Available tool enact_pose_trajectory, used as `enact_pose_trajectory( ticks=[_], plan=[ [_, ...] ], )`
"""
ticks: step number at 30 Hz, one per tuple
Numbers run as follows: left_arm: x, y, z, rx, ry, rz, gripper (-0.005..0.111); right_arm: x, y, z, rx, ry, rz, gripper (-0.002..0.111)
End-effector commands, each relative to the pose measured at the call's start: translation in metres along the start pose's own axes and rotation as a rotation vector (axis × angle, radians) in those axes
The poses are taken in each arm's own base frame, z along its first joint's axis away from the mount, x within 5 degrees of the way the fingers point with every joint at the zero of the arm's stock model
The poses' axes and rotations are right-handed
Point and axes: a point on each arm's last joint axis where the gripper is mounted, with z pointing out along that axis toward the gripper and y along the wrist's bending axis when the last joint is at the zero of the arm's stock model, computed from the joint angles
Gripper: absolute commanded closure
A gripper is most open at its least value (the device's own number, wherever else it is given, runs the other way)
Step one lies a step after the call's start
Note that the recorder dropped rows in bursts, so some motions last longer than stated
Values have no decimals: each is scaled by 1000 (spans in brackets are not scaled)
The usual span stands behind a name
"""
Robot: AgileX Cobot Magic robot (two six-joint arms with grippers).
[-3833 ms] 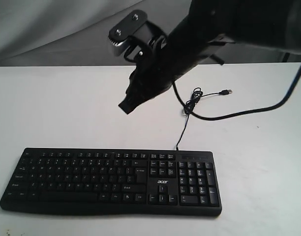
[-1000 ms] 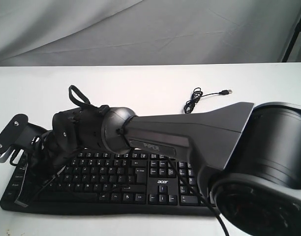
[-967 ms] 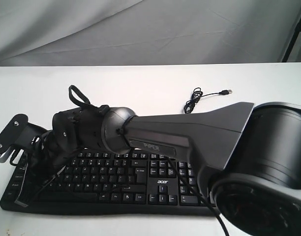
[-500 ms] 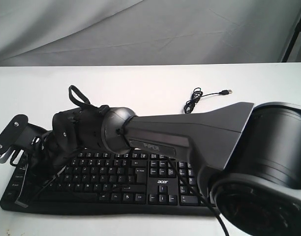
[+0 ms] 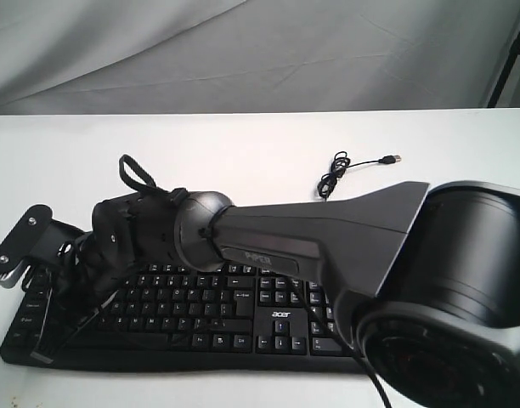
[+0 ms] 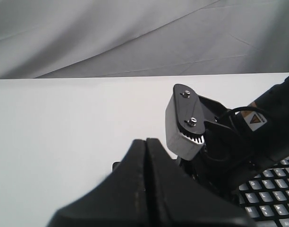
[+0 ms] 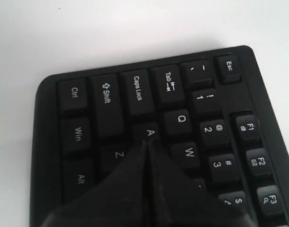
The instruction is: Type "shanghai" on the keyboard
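A white table (image 5: 200, 144) carries a black keyboard (image 5: 243, 321) along its near edge. A thin USB cable (image 5: 335, 177) lies coiled farther back, right of centre.

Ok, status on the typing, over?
Right end effector shut, tip at the A key. Left end effector shut, off the keyboard. Right arm stretched across the keyboard; no other obstruction seen.

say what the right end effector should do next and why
If nothing is typed yet, probably nudge the right end effector one key from A to S, hidden under it: its tip sits at A, but "shanghai" starts with s.
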Motion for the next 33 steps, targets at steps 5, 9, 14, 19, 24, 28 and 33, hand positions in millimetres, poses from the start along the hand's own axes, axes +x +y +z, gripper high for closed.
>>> enact_pose_trajectory(
  ticks=[5, 9, 14, 19, 24, 28, 33],
  plan=[
    [0, 0, 0, -1, -3, -12, 107, -2, -2, -2, 8, -7, -20, 108],
    [0, 0, 0, -1, -3, -12, 107, -2, -2, -2, 10, -9, -20, 108],
    [0, 0, 0, -1, -3, -12, 107, -9, -3, -9, 29, -30, -40, 108],
    [0, 0, 0, -1, -3, -12, 107, -21, -6, -31, 64, -47, -70, 108],
    [0, 0, 0, -1, -3, -12, 107, -18, -12, -43, 92, 24, -51, 108],
    [0, 0, 0, -1, -3, -12, 107, -10, -15, -44, 71, 65, -25, 108],
    [0, 0, 0, -1, -3, -12, 107, -1, -11, -55, 87, 48, -15, 108]
  ],
)
